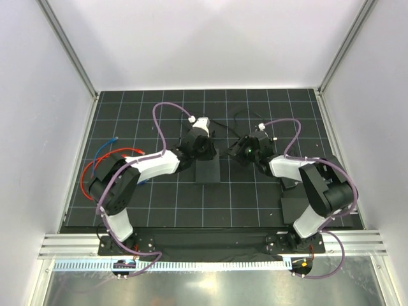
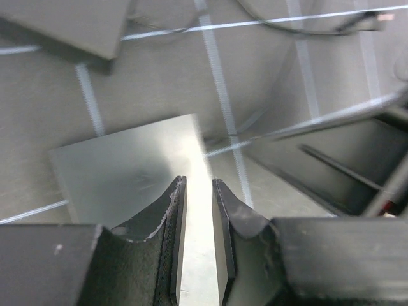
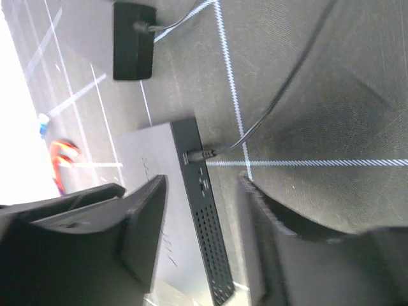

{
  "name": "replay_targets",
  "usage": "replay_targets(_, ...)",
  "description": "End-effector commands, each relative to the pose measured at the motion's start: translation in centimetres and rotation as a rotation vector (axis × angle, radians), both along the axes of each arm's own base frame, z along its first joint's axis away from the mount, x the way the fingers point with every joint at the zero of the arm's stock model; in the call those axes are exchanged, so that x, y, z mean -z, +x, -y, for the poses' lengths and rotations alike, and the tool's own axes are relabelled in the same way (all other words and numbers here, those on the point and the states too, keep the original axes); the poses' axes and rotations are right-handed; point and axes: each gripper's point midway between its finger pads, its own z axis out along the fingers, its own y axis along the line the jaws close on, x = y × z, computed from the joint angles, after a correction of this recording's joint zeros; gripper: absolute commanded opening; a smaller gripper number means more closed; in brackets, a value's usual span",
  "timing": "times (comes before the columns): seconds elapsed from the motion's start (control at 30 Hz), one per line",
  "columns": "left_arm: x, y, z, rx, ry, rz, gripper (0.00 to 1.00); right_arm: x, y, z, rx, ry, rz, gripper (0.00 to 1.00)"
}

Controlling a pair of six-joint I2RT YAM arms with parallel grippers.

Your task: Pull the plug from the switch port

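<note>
Lab test cell — white walls (image 1: 210,44), aluminium framing (image 1: 69,48), gridded mat (image 1: 191,204).

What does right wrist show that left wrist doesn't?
Only right wrist: the plug seated in the switch port edge, its cord running off, the power brick, a red cable, and the right end effector open astride the switch.
Only left wrist: the left end effector, fingers nearly together with nothing between them, above a glare-lit flat slab; which item that is, I can't tell. A cord with a plug end is visible there.
Both: the black gridded mat.
</note>
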Motion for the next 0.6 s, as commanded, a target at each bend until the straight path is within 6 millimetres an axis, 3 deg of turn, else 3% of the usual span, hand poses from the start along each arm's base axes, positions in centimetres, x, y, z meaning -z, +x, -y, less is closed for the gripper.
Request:
replay_targets(0.0,1.1,0.5,-1.3,-0.108,0.087,-0.03,0.26,-0.7,1.2,-0.9,0.092,0.183,-0.001,0.51)
replay_targets(0.27,3.0,0.6,-2.2,-0.185,0.195,-0.088,0.26,1.4,1.5,-1.7,0.148,0.3,-0.06,0.48)
replay_targets(0.5,3.4,0.9,-2.5,-0.211,0.215,-0.096,0.26,2.7,1.7,-1.9,0.178,0.32,-0.092,0.47)
replay_targets(0.57,3.5,0.9,-2.6,-0.215,0.22,-0.099,0.26,2.7,1.8,-2.1,0.181,0.334,-0.099,0.41)
